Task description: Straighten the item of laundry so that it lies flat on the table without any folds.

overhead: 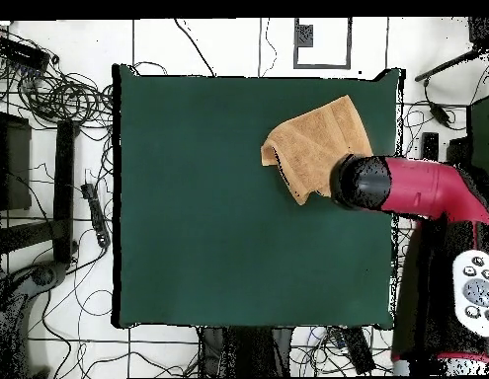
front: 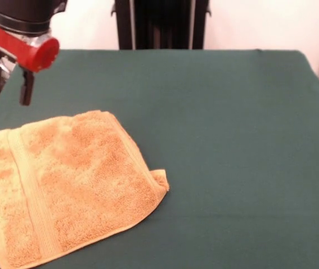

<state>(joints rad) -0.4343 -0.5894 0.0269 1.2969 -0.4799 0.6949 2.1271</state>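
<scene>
One orange-tan towel (front: 70, 185) lies on the green counter (front: 232, 140), at the picture's lower left in the front view, mostly spread, one corner curled up. One tool (front: 25, 89) hangs above the counter just past the towel's far edge; it is open
</scene>
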